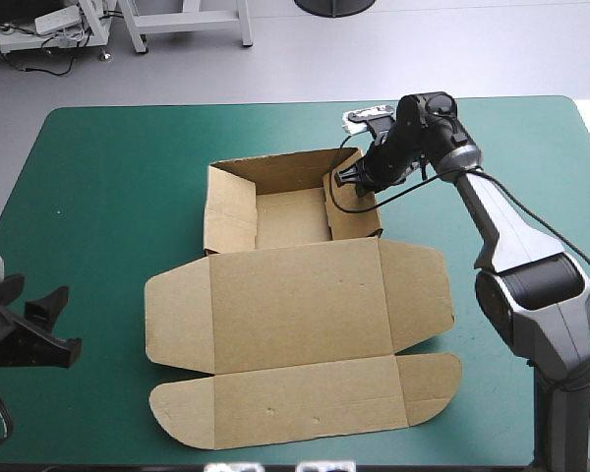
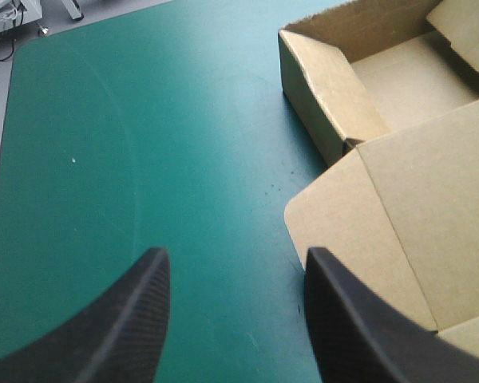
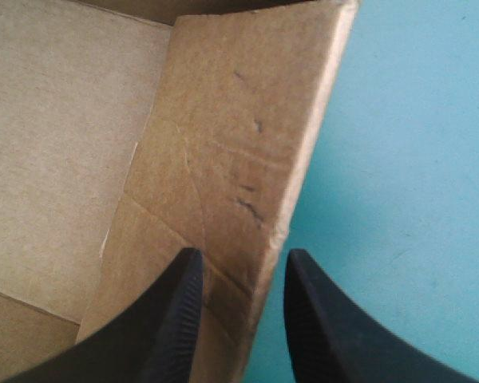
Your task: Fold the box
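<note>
**Clerk:** Brown board, one item: the box [image 1: 295, 305], on the teal-green cover [image 1: 108, 177]. How does it lie?

**Checker:** Its long axis runs from the table's far side toward the near side. The tray [image 1: 290, 216] is the far part, walls up and open upward. The lid [image 1: 300, 305] lies flat on the near side, with rounded flaps [image 1: 177, 320] spread at its sides and a front strip [image 1: 305, 403] nearest the robot.

**Clerk:** Right gripper [image 1: 349, 185]?

**Checker:** At the tray's right wall [image 1: 354, 218]. The high view shows only that much. The right wrist view shows the right gripper [image 3: 241, 254] astride that wall [image 3: 231, 159], one black finger inside the tray and one outside over the cover. The fingers are still part open about the board, not yet gripping it.

**Clerk:** Left gripper [image 1: 64, 320]?

**Checker:** Well apart from the box, off its left side, toward the near left of the cover. Its own view shows the left gripper [image 2: 233, 255] released, fingers wide with bare cover between them. That view also shows the lid's left flap [image 2: 343, 231] beside one finger and the tray's left wall [image 2: 327, 96] ahead.
</note>
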`<state>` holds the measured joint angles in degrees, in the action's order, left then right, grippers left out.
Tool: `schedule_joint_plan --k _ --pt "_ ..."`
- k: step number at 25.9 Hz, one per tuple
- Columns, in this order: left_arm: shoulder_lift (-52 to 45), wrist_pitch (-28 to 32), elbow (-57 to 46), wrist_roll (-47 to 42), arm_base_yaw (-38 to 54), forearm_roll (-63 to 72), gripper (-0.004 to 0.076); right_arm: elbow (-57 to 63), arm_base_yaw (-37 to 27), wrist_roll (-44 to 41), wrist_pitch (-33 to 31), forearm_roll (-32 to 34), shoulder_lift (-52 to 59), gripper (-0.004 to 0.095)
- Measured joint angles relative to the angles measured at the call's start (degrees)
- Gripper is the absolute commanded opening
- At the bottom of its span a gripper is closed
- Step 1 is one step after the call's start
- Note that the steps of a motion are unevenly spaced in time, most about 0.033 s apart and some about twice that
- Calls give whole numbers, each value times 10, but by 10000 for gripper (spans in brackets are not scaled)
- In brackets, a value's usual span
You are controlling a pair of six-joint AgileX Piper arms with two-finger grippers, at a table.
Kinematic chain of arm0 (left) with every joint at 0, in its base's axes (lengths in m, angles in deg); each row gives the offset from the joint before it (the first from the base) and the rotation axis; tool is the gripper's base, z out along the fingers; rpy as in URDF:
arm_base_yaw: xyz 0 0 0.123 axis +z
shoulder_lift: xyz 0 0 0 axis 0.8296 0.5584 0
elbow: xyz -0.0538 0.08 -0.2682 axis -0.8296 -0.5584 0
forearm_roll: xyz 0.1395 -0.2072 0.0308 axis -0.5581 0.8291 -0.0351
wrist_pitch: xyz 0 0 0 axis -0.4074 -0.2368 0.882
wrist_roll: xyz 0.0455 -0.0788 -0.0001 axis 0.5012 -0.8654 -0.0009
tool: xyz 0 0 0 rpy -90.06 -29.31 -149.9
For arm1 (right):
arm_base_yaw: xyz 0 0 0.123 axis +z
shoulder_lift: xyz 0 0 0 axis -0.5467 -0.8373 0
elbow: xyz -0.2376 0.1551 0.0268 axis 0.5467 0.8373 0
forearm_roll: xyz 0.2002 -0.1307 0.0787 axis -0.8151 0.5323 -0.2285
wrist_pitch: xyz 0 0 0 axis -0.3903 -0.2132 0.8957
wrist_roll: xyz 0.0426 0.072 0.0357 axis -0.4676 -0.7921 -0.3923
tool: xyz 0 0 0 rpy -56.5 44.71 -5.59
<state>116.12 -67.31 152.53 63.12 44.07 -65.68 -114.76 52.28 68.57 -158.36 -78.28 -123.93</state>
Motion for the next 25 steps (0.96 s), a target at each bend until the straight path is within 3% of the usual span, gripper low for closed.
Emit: schedule_joint_plan --k 4,9,17,25 --pt "-47 0 -61 0 0 0 370 0 0 8 1 -12 -28 240" --pt "-94 1 -115 0 0 0 370 0 -1 32 5 -30 -45 -24" --pt "-109 5 -150 0 0 -6 370 -1 1 43 6 -46 -44 -18" --pt "-111 39 -150 0 0 -11 370 -156 -28 3 -1 127 47 -19"
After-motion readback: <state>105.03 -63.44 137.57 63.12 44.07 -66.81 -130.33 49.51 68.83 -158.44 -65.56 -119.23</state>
